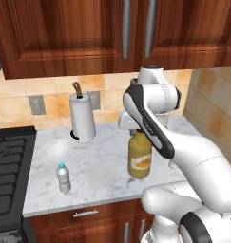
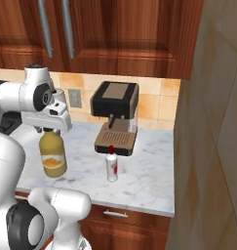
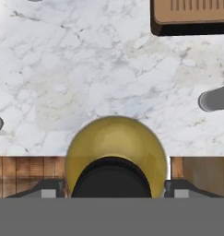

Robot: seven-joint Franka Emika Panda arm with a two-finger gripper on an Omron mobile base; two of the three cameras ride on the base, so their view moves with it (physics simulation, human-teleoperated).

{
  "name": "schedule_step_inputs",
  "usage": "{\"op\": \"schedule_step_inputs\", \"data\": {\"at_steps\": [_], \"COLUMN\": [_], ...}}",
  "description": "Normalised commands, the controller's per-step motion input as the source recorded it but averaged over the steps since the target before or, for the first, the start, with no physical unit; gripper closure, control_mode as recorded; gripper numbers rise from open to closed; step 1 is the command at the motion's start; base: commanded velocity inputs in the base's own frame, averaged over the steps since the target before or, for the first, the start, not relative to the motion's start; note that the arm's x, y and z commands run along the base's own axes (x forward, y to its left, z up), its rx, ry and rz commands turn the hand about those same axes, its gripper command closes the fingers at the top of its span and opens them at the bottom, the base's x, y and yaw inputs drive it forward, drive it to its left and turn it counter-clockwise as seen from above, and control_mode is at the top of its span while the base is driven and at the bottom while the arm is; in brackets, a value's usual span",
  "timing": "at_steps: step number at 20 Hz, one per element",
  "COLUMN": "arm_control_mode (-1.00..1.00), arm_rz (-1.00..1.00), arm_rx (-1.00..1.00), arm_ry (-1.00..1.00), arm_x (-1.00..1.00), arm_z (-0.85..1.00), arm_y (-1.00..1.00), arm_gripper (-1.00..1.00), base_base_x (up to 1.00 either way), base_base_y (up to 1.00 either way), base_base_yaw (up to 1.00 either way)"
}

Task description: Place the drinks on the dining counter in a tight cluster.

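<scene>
The gripper (image 1: 137, 131) sits just above centre of the left base view, right over the neck of the amber-yellow juice jug (image 1: 139, 158). In the hand view its fingertips (image 3: 48, 190) stand either side of the jug's dark cap at the bottom of the frame, spread about as wide as the jug's shoulders. The grey band cuts the fingers off there, so I cannot tell whether they press on the jug or only flank it.

Whether the jug's base touches the marble counter (image 1: 102, 166) is hard to judge. In the right base view the jug (image 2: 53, 156) at centre left appears to sit near the counter's front edge, its cap hidden behind the hand.

The small water bottle (image 1: 63, 178) stands at lower left of the left base view, well apart from the jug. The slim white red-capped bottle (image 2: 111, 167) stands at centre of the right base view, just in front of the coffee machine (image 2: 116, 117). The paper-towel roll (image 1: 82, 117) stands left of centre near the backsplash.
</scene>
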Motion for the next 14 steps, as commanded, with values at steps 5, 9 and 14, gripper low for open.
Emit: {"op": "schedule_step_inputs", "data": {"at_steps": [5,9,14], "arm_control_mode": [1.00,1.00,1.00], "arm_rz": [0.00,0.00,0.00], "arm_rx": [0.00,0.00,0.00], "arm_ry": [0.00,0.00,0.00], "arm_x": [0.00,0.00,0.00], "arm_z": [0.00,0.00,0.00], "arm_y": [0.00,0.00,0.00], "arm_gripper": [1.00,1.00,1.00], "base_base_x": [-0.57,-0.19,-0.12], "base_base_y": [0.17,0.47,0.40], "base_base_yaw": [0.18,0.56,0.81]}}
